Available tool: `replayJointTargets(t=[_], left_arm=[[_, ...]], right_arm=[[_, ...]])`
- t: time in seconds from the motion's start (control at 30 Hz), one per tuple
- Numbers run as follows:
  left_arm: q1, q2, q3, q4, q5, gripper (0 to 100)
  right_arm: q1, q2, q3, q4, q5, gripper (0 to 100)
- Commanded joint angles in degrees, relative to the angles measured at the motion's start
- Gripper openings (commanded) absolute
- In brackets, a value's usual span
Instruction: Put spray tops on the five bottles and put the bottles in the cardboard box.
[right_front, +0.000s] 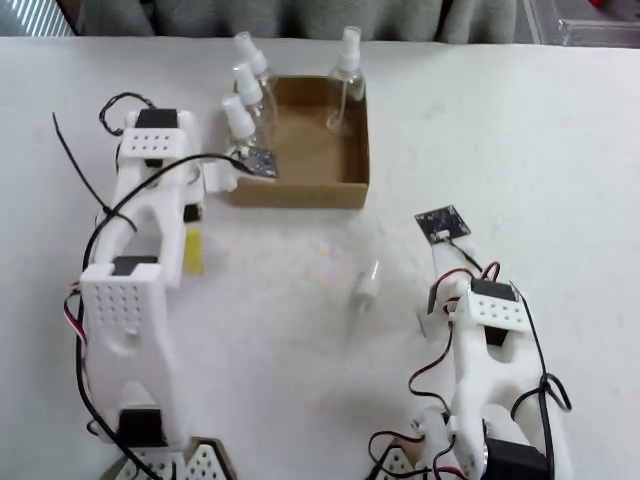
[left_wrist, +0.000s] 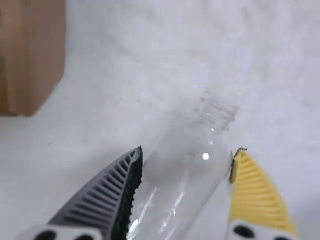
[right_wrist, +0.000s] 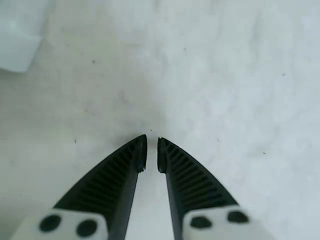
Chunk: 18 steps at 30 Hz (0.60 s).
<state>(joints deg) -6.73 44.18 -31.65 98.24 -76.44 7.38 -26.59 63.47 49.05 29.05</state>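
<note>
A clear bottle with a bare threaded neck and no spray top lies between the grey and yellow fingers of my left gripper, which is shut on it. In the high view that gripper is just off the front left corner of the cardboard box. Several bottles with spray tops stand in the box: three along its left side and one at the far right. A loose spray top lies on the table in front of the box. My right gripper hangs shut over bare table, holding nothing.
The right arm sits at the near right, its camera board toward the box. The left arm runs along the left side with black cables. A pale blurred object shows at the right wrist view's edge.
</note>
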Motion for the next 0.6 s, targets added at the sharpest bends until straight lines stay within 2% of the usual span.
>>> replayJointTargets(t=[0.0, 0.3, 0.4, 0.5, 0.57], left_arm=[[-2.07, -0.75, -0.09, -3.96, -0.09, 27], [-4.18, 0.4, 0.09, -5.36, -2.02, 27], [-4.18, 2.59, -0.44, -5.27, -1.93, 24], [-5.05, 3.21, -0.44, -4.84, 0.18, 19], [-5.41, 3.21, -0.44, -4.84, 2.73, 20]], right_arm=[[-0.22, -0.75, -0.18, -0.57, 0.18, 1.7], [-0.4, -0.75, -0.18, -0.57, 0.18, 1.7], [-0.4, -0.75, -0.18, -0.57, 0.18, 1.7], [-0.4, -0.75, -0.18, -0.57, 0.18, 1.7], [-0.4, -0.75, -0.18, -0.57, 0.18, 1.7]])
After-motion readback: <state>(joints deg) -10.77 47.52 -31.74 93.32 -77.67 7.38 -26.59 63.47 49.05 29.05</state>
